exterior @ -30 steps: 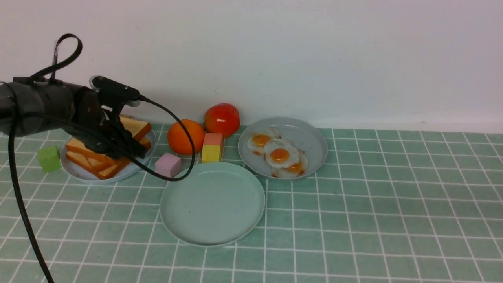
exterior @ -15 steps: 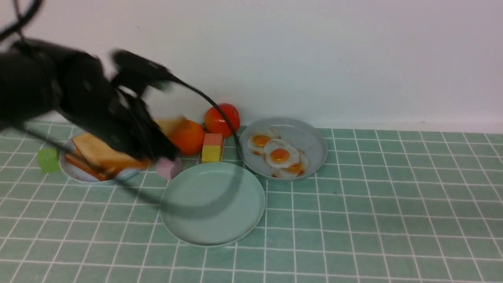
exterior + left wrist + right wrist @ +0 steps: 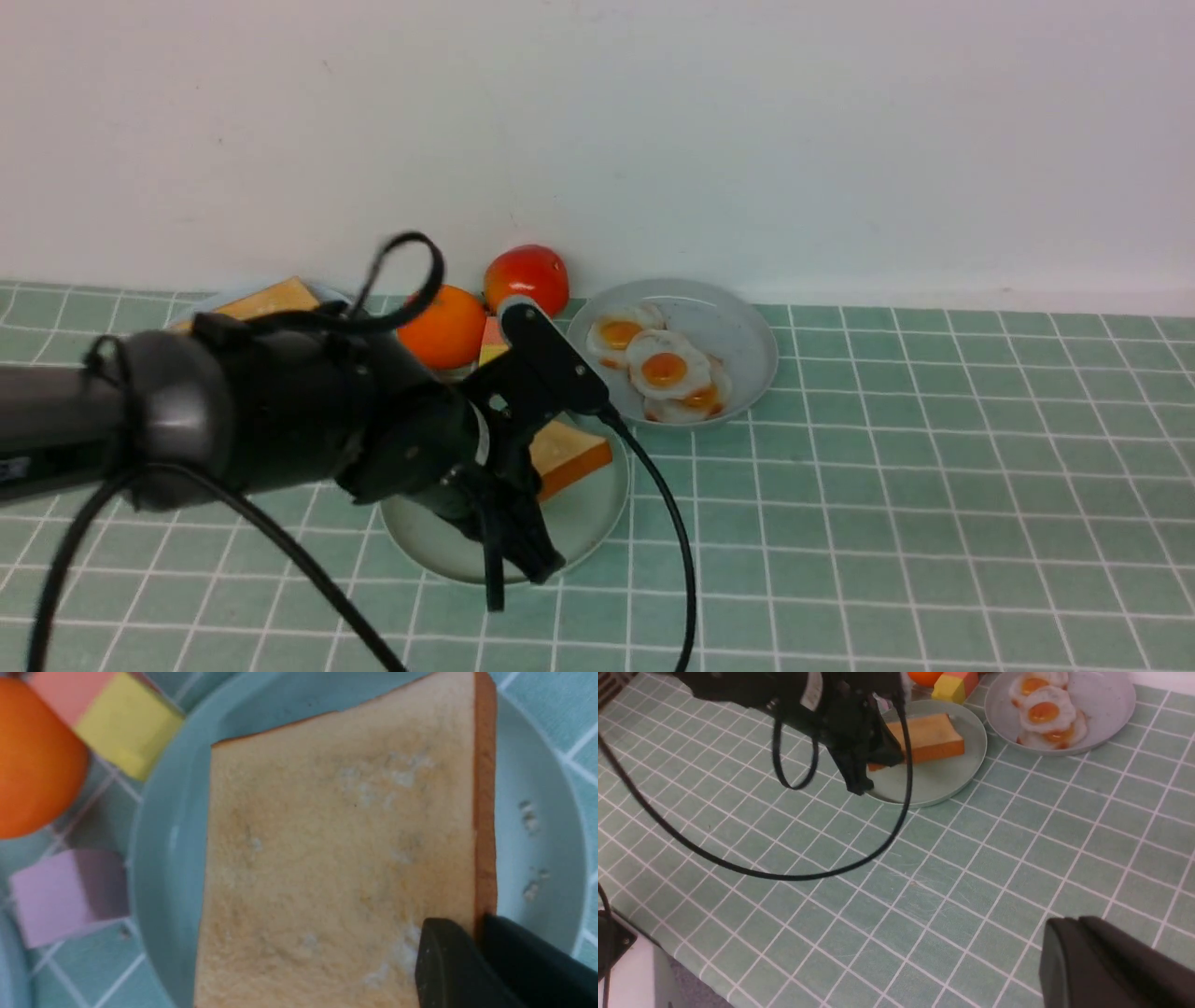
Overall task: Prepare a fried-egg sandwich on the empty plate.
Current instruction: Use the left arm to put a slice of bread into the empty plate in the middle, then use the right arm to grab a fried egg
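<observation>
- The step in hand is laying the first toast slice point(image 3: 336, 849) on the green plate point(image 3: 537, 858), as the bottom layer of the sandwich.
- The slice covers the middle of the plate, and one corner reaches toward the rim near the yellow block point(image 3: 126, 737). In the right wrist view it looks flat or nearly flat on the plate floor, but I cannot tell if the corner at the gripper is fully down.
- The left gripper point(image 3: 480, 926) sits at one corner of the slice. One of its fingers point(image 3: 448, 961) lies over the top face and the other is just outside the crust. They are close together, but I cannot tell whether they pinch the slice or have let go.
- To do this well, I judge the fingers should open fully before the arm moves. The arm should then lift straight up, so the corner is not dragged and the slice lies centred with room for an egg.
- The orange point(image 3: 32, 760) and the lilac block point(image 3: 65, 896) sit just beside the rim, so a sideways retreat risks knocking them.
- The fried eggs point(image 3: 665, 368) lie on the grey plate point(image 3: 747, 327) just beside the green one, and the spare toast point(image 3: 266, 301) waits at the back left.
- The right gripper point(image 3: 1087, 956) hangs over bare tiles, well apart from the plates. Only its dark edge shows, so I cannot tell how its fingers stand.
</observation>
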